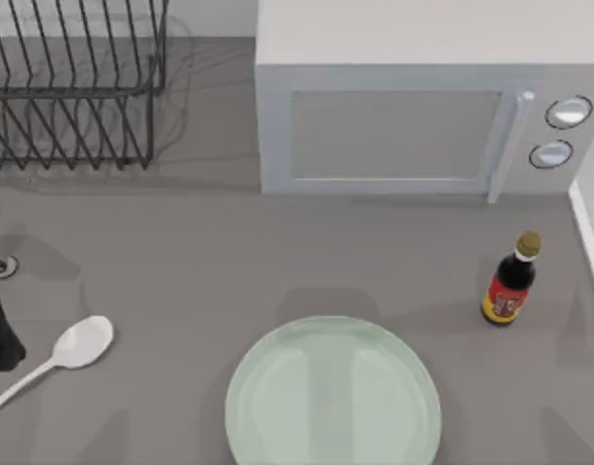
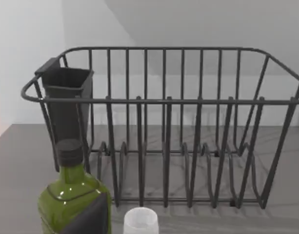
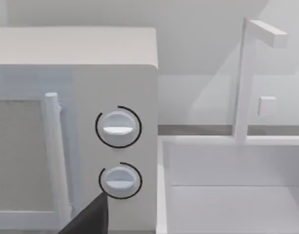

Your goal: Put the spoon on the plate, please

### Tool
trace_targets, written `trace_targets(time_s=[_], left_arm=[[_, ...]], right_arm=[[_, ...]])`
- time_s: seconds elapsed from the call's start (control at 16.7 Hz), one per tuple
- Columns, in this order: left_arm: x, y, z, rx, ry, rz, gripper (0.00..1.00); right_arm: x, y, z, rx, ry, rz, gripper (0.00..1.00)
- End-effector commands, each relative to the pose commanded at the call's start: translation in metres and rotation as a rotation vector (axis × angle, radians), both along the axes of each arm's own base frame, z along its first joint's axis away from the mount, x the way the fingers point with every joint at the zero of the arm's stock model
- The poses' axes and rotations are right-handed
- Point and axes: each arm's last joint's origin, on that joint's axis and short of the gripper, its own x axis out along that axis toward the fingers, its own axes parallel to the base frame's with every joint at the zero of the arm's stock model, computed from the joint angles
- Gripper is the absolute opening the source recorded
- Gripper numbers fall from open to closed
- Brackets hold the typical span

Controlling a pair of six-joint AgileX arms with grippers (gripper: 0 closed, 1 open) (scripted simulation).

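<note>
The white spoon (image 1: 76, 347) lies flat on the grey table at the left, its oval bowl toward the plate and its slim handle running off the top view's lower left edge. The pale mint-green plate (image 1: 332, 397) lies flat at the front centre, well apart from the spoon, with nothing on it. A dark part of my left arm (image 1: 1, 325) stands at the table's left edge, just left of the spoon's bowl and not touching it. A dark corner of my right gripper (image 3: 88, 219) shows in the right wrist view, in front of the microwave's knobs.
A wire dish rack (image 1: 74, 82) stands at the back left, a microwave (image 1: 422, 107) at the back centre and right. A sauce bottle (image 1: 511, 281) stands right of the plate. A green bottle (image 2: 73, 202) and a white cup (image 2: 140, 222) are near my left wrist. A sink (image 3: 232, 185) adjoins the microwave.
</note>
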Motion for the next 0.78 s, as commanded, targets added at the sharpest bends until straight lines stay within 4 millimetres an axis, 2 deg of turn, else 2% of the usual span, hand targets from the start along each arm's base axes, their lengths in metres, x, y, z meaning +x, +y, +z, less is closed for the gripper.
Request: trace_targets(time_s=[0.18,0.36,0.54,0.78], left_arm=[[0.000,0.000,0.001,0.010,0.013,0.001,1.00],[0.002,0.000,0.012,0.086,0.118,-0.003,1.00],[0.011,0.000,0.025,0.210,0.330,-0.034,1.00],[0.037,0.001,0.034,0.394,0.735,-0.153,1.00]], right_arm=[[0.000,0.000,0.000,0.000,0.000,0.000,1.00],[0.000,0.000,0.000,0.000,0.000,0.000,1.00],[0.000,0.000,0.000,0.000,0.000,0.000,1.00],[0.000,0.000,0.000,0.000,0.000,0.000,1.00]])
